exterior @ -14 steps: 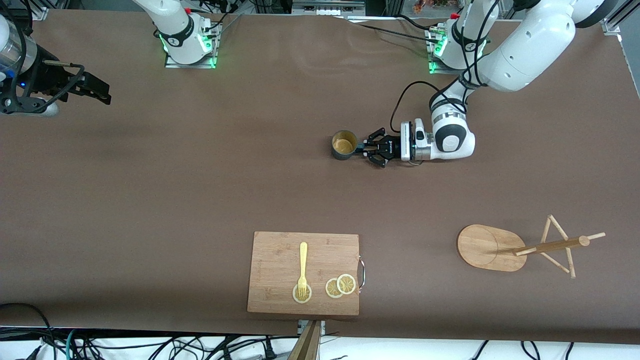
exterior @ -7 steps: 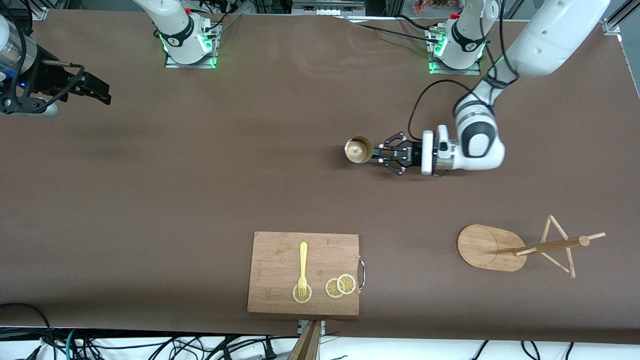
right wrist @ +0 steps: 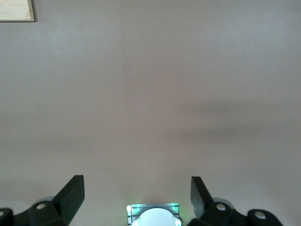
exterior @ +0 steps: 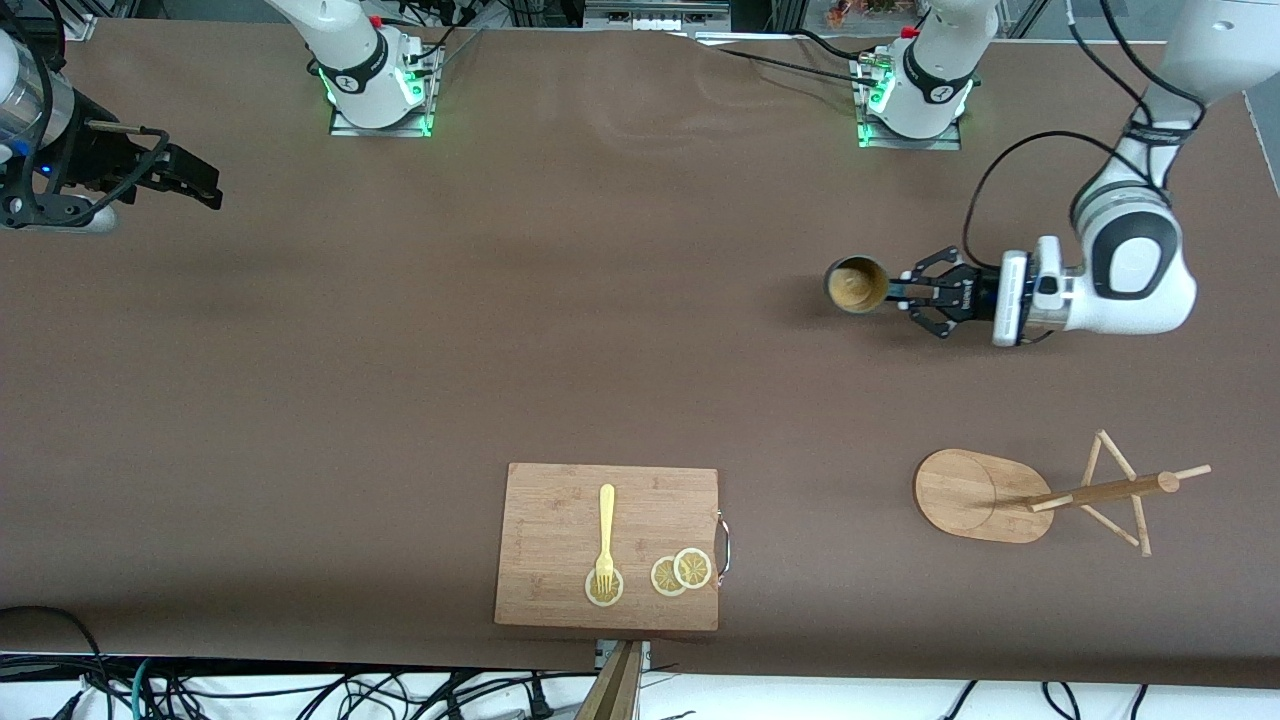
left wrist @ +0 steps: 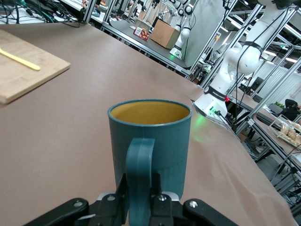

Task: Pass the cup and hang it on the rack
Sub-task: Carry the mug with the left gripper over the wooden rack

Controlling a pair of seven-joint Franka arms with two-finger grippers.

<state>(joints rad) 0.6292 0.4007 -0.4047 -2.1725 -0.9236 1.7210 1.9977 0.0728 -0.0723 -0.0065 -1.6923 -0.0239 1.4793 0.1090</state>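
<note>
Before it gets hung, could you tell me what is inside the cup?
The cup, held by its handle in the left gripper, shows only its mustard-yellow inside in the front view; the wrist view's rim hides the bottom.

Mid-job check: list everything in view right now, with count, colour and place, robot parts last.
cup: one, dark teal with mustard inside, upright, held by its handle above the table, toward the left arm's end.
rack: one, light bamboo, nearer the front camera than the cup.
cutting board: one, bamboo with a metal handle, near the front edge.
fork: one, yellow, on the cutting board.
lemon slices: three, yellow, on the cutting board, one under the fork's tines.
table: one, brown cover.
left end effector: shut on the cup's handle.
right end effector: open, waiting over the table at the right arm's end.
</note>
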